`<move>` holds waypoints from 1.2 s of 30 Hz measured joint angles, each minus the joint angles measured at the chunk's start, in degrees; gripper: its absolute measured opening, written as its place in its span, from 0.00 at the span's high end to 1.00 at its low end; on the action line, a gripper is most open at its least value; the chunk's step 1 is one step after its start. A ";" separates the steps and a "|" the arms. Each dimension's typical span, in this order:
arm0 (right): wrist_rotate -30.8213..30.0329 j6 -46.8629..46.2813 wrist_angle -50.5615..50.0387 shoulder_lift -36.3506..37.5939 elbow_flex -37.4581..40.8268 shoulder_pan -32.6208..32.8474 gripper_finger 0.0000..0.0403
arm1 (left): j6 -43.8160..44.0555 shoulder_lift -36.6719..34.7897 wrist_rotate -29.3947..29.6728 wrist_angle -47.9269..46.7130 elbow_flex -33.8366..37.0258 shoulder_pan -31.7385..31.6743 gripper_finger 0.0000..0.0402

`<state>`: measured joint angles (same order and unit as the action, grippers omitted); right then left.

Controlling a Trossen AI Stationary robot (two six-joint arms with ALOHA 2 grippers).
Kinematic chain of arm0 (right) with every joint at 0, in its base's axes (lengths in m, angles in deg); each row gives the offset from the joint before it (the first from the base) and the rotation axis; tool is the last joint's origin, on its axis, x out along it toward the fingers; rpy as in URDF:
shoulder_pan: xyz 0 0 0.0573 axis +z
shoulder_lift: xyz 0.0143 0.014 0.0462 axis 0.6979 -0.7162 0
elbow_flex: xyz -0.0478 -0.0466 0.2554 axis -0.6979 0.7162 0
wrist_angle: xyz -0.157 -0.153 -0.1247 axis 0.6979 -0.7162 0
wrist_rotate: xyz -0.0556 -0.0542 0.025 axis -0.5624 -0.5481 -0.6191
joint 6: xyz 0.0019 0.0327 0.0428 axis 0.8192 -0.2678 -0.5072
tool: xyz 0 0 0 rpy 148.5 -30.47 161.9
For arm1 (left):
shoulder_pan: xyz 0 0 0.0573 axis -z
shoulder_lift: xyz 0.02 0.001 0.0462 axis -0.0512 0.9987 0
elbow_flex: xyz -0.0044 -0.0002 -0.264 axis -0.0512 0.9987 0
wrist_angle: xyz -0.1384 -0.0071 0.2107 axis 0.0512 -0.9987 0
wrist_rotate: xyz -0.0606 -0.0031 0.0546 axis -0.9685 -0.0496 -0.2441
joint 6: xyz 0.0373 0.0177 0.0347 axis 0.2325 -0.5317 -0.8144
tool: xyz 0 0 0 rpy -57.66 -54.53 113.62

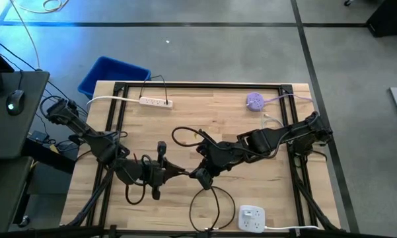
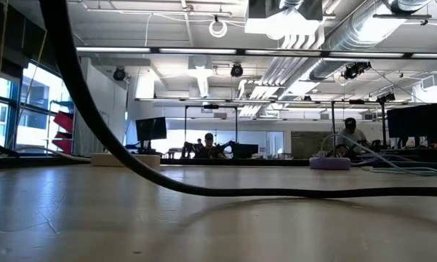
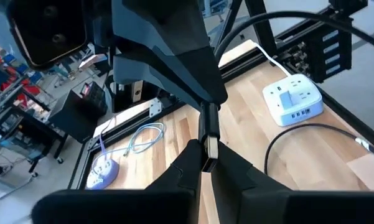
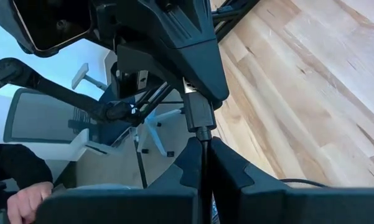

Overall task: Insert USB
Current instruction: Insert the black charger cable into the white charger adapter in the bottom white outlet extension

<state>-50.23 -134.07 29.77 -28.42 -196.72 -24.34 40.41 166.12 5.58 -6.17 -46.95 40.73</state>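
My two grippers meet tip to tip above the middle of the table. My left gripper [image 1: 180,171] [image 3: 205,164] is shut at the metal tip of my right gripper's USB plug. My right gripper [image 1: 199,174] [image 4: 202,155] is shut on a black cable just behind its black USB plug [image 4: 199,115]. The plug's metal tip [image 3: 211,147] sits right at my left fingertips. The black cable [image 1: 208,201] loops on the table below the grippers and arches across the low view [image 2: 203,191]. A white charger hub [image 1: 252,218] [image 3: 292,99] lies on the table at the near edge. My left gripper has its two fingertips closed at the plug's metal tip, level, coming from the table's left. It is clear of the table. My right gripper pinches the black cable [image 4: 203,146] between its two fingers right behind the plug body, level, from the table's right, with the fingers along the cable. The plug sticks out past the fingertips toward my left gripper, clear of the table. The cable behind hangs slack to the table.
A white power strip [image 1: 155,102] lies at the far left and a purple round item [image 1: 254,100] with a pale cable at the far right. A blue bin [image 1: 112,74] stands beyond the far left corner. A black frame rims the table. A person's hand [image 4: 25,196] shows off the table.
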 joint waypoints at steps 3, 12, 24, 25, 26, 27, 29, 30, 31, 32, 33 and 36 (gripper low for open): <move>-1.68 1.60 -0.15 0.00 0.00 0.05 0.99 | 3.92 0.00 0.67 -0.02 0.00 0.09 1.00; -13.00 19.18 -0.85 -0.04 0.00 2.65 0.75 | 18.64 -3.21 2.93 0.91 -0.07 0.16 0.99; -26.38 17.33 -6.22 -2.16 0.00 7.10 0.72 | 23.93 -6.72 2.73 -8.66 0.35 -0.14 1.00; -26.62 16.13 -7.98 -2.70 0.00 7.18 0.73 | 25.39 -6.38 1.33 -11.87 0.35 -0.36 1.00; -26.95 15.38 -9.45 -3.33 0.00 7.45 0.73 | 26.63 -5.87 -0.71 -14.99 0.49 -0.56 1.00; -27.50 15.29 -10.29 -3.92 0.02 7.80 0.74 | 27.43 -5.33 -3.14 -16.34 1.32 -0.77 0.99; -28.36 16.47 -11.12 -5.24 0.02 8.67 0.74 | 28.18 -4.16 -8.12 -16.40 4.19 -1.11 0.97; -28.51 16.91 -11.47 -5.81 0.02 9.20 0.74 | 28.18 -3.53 -10.02 -14.10 6.25 -1.19 0.96; -28.50 16.92 -11.76 -6.29 0.02 9.67 0.74 | 28.10 -2.67 -11.39 -11.43 8.38 -1.39 0.94; -28.53 16.31 -12.15 -6.62 0.02 10.23 0.74 | 27.54 -1.69 -11.93 -7.99 10.58 -1.51 0.92; -28.70 15.07 -12.64 -6.74 0.07 10.74 0.74 | 27.03 -0.59 -12.27 -4.36 12.80 -1.72 0.90; -32.54 9.31 -13.24 -6.22 0.09 12.48 0.74 | 26.75 3.97 -12.62 7.91 18.06 -3.12 0.83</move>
<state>-82.77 -124.77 16.53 -34.64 -196.63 -11.85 67.16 170.09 -7.04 1.75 -28.89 37.61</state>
